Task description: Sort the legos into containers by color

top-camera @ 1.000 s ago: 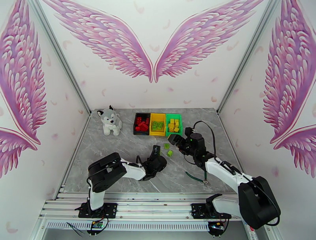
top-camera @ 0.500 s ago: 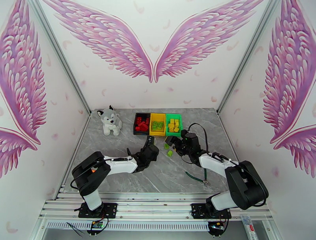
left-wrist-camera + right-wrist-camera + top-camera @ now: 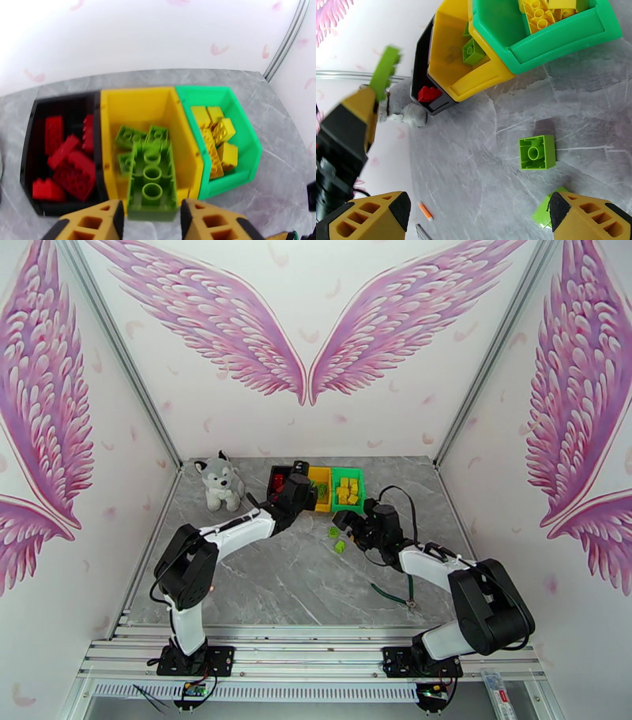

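A: What lies nearest the arms on the counter?

B: Two loose light-green legos; a square brick lies flat on the grey surface; a second green brick sits near it, partly hidden behind a fingertip; the right gripper hovers above them, jaws spread wide, grasping nothing.

A: And the left gripper?

B: Farther back, over the near rim of the yellow bin; a long green brick hangs lengthwise between its fingers; a sliver of gap shows on each side, so the grip is released (from the right wrist the brick looks blurred).

A: The bins themselves?

B: Side by side, touching, toward the back of the counter; the black bin holds red bricks; the yellow one holds green bricks; the green bin holds yellow bricks.

A: Anything else back there?

B: A plush husky sits upright, left of the black bin and apart from it.
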Motion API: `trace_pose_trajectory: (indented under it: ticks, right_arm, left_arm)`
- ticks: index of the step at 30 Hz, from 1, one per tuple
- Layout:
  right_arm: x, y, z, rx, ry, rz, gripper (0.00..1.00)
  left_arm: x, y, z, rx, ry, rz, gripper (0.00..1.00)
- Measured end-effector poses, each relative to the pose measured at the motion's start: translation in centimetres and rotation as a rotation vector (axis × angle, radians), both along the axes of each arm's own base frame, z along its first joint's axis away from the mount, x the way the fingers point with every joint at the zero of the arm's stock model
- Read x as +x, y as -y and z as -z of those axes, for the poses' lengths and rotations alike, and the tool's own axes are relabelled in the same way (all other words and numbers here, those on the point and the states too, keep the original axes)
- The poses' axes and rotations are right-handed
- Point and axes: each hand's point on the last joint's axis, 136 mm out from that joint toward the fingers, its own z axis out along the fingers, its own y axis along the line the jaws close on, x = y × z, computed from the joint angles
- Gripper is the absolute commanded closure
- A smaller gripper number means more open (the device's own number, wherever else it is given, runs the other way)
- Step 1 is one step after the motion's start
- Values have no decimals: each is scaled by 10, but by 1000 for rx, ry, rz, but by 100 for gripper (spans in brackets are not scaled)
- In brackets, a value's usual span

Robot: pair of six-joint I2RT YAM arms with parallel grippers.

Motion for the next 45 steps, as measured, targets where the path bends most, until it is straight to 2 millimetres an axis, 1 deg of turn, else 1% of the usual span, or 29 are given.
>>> trace_pose_trajectory:
  ticks: [1,2,5,10,14,18,21,26,28,31,35,38,41,45]
  right_arm:
    - [0,1,0,1,0,0,1]
    - [1,1,0,2,0,2,1]
    - [3,5,-1,7,3,11,1]
    - [5,7,-4,13,13,17,1]
    - [6,7,-5,19,14,20,1]
    - [6,7,-10,27,20,25,1]
    - [5,8,-17,32,38,25,1]
    - [3,8,-26,38,62,25,1]
    - [1,9,-28,40,67,25,1]
    - [0,9,-31,42,76,26,1]
    - [-2,10,-37,46,90,26,1]
    - [-2,10,-39,48,96,25,1]
    - [-3,10,-38,47,94,25,1]
    - [-4,11,-35,46,88,26,1]
  left_arm:
    - [4,3,1,-2,-3,9,32]
    - [7,6,2,-5,-5,19,28]
    - [5,12,10,-12,-31,41,26]
    - [-1,18,14,-12,-35,58,24]
    - [-23,15,38,27,-72,67,22]
    - [-52,3,54,58,-92,67,20]
    - [-74,-9,61,66,-97,66,19]
    - [-98,-21,63,50,-89,69,19]
    - [-108,-19,65,50,-84,86,19]
    - [-128,-9,73,64,-80,137,19]
    - [-158,7,89,91,-83,226,19]
    - [-177,12,102,104,-86,274,19]
    - [-190,15,111,111,-90,303,21]
    - [-198,27,115,93,-73,331,23]
